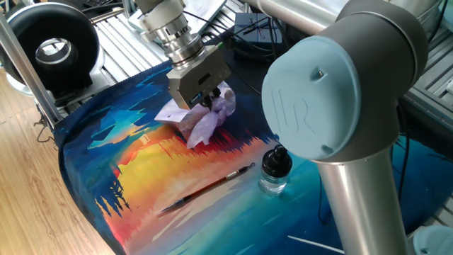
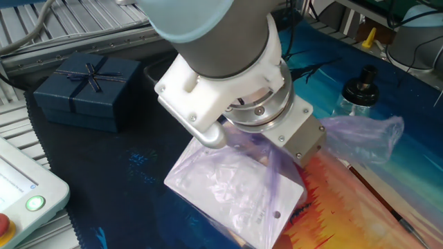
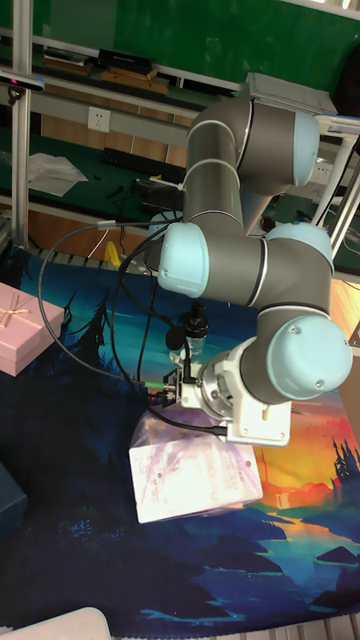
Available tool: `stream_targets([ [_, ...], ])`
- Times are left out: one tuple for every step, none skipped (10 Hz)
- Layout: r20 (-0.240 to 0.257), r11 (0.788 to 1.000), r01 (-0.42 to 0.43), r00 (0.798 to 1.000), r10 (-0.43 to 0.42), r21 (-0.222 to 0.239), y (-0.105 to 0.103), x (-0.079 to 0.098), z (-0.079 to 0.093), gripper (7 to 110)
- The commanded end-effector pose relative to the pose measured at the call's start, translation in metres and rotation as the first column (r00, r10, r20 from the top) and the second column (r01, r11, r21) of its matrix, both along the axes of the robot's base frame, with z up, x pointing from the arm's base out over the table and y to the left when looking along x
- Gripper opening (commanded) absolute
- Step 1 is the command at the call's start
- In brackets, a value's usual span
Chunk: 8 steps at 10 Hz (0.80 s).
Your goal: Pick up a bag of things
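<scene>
The bag of things (image 1: 204,122) is a pale lilac, wrinkled plastic bag lying on the painted mat, with a flat white packet showing through it (image 2: 232,188). Its loose tail (image 2: 365,137) sticks out to the right in the other fixed view. My gripper (image 1: 205,101) is pressed down onto the bag's top, fingers shut on a bunch of the plastic. In the other fixed view and the tall fixed view the arm's wrist hides the fingers. The bag (image 3: 192,476) still rests flat on the mat.
A glass ink bottle (image 1: 274,170) and a thin brush (image 1: 206,188) lie on the mat close to the bag. A dark navy gift box (image 2: 86,90) stands at the mat's edge, a pink gift box (image 3: 20,325) farther off. A button panel (image 2: 28,200) is at the corner.
</scene>
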<state>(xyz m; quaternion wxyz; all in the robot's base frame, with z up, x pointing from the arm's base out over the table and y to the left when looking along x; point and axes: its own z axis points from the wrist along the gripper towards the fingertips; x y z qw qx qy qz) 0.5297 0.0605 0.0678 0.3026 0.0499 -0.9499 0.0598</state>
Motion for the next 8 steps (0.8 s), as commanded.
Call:
stream_targets([
  [-0.063,1.0,0.022,0.998,-0.021,0.015,0.005,-0.012,0.01,7],
  [-0.091,1.0,0.019,0.996,-0.018,0.006,0.003,-0.017,0.015,7],
  [-0.103,1.0,0.025,0.994,-0.024,0.009,0.004,-0.019,0.017,7],
  [-0.118,1.0,0.025,0.993,-0.025,-0.002,0.002,-0.021,0.02,7],
  [-0.132,1.0,0.021,0.991,-0.022,-0.012,-0.001,-0.023,0.023,7],
  [-0.147,1.0,0.023,0.989,-0.025,-0.014,-0.001,-0.026,0.026,7],
  [-0.171,1.0,0.025,0.985,-0.028,-0.017,0.0,-0.03,0.03,7],
  [-0.19,0.999,0.024,0.981,-0.029,-0.024,0.0,-0.033,0.035,7],
])
